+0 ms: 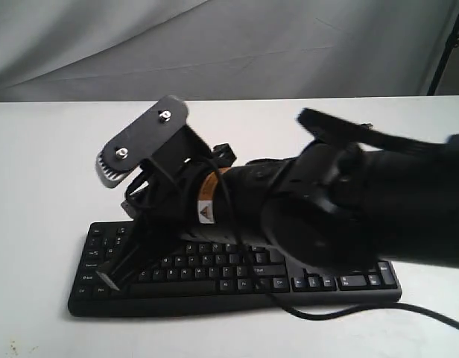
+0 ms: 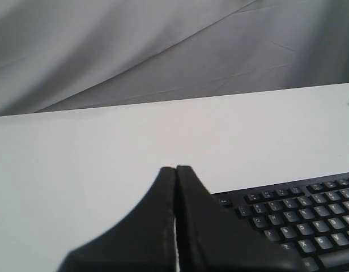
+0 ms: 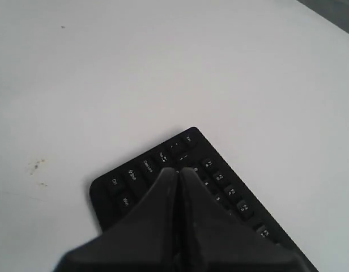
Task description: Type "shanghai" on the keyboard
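Observation:
The black keyboard [image 1: 214,285] lies on the white table near its front edge. My right arm reaches across from the right, and the right gripper [image 1: 109,281] points down at the keyboard's left end. In the right wrist view the right gripper [image 3: 177,170] is shut and empty, its tips over the keyboard [image 3: 129,177] just past the Caps Lock key. The left gripper [image 2: 175,168] is also shut and empty, held over bare table beside the Esc corner of the keyboard [image 2: 302,218]. It does not show in the exterior view.
A thin black cable [image 1: 311,314] hangs from the right arm and trails over the keyboard's front edge toward the right. A grey cloth backdrop [image 1: 214,45] hangs behind the table. Small brown specks [image 3: 38,164] mark the table left of the keyboard.

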Action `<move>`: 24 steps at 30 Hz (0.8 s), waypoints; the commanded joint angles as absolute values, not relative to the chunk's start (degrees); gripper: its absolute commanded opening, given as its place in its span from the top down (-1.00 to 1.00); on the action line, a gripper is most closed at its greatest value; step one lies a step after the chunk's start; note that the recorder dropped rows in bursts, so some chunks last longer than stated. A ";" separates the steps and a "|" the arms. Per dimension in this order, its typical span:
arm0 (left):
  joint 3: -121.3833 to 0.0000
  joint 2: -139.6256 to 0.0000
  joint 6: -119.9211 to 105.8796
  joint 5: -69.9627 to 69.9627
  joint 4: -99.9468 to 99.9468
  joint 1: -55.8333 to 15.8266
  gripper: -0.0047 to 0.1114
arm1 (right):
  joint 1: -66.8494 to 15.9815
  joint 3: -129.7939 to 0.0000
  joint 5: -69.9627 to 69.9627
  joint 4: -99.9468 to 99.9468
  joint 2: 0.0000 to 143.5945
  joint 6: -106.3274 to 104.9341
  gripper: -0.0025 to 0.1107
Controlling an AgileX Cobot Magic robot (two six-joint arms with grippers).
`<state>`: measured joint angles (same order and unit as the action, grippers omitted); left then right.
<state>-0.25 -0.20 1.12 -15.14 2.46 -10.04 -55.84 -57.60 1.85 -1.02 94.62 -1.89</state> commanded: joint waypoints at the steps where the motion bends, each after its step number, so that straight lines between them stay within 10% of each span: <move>1: 0.00 0.00 1.28 -14.98 2.48 -10.24 0.92 | -56.01 -62.91 2.57 -3.93 102.37 -2.76 0.96; 24: 0.00 0.00 1.28 -14.98 2.48 -10.24 0.92 | -56.01 -74.11 4.60 -2.42 119.61 -10.52 0.96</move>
